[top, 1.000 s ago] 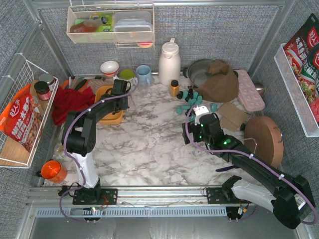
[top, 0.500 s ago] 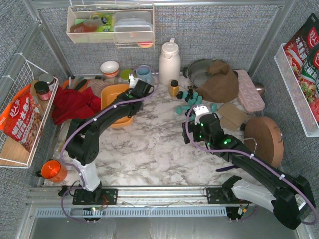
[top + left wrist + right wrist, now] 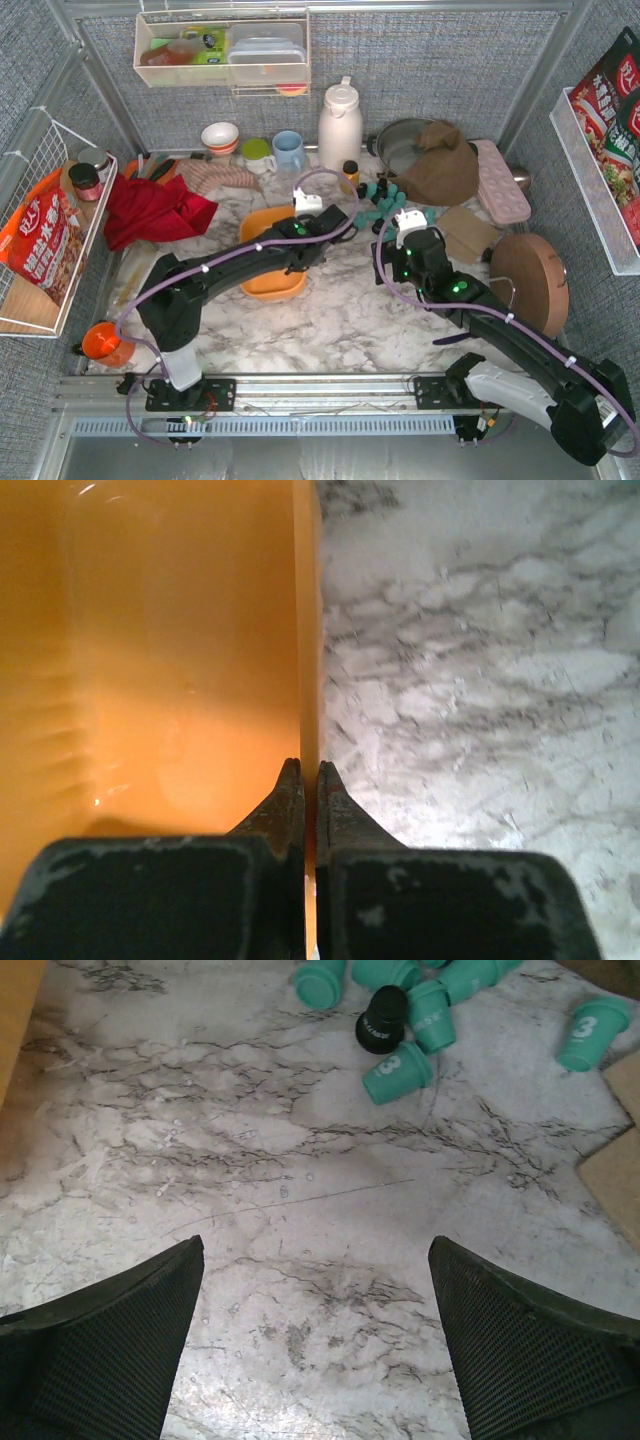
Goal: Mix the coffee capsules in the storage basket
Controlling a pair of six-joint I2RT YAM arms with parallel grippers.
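One overhead, two wrist close-ups.
Overhead shares the storage basket (image 3: 180, 650) with left wrist, coffee capsules (image 3: 400, 1072) with right wrist.

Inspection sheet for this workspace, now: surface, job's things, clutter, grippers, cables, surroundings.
Surface: marble table, no spill seen.
Job's things: storage basket near centre, no capsule seen inside; coffee capsules, teal and black, loose on the marble outside it.
Clutter: red cloth, white jug, amber bottle, blue mug, pink tray.
Grippers: left gripper shut on the basket's wall; right gripper open over bare marble, short of the capsules.
Cables: purple cables run along both arms, no snag seen.
Surroundings: wire rack left, clear bin on back wall.
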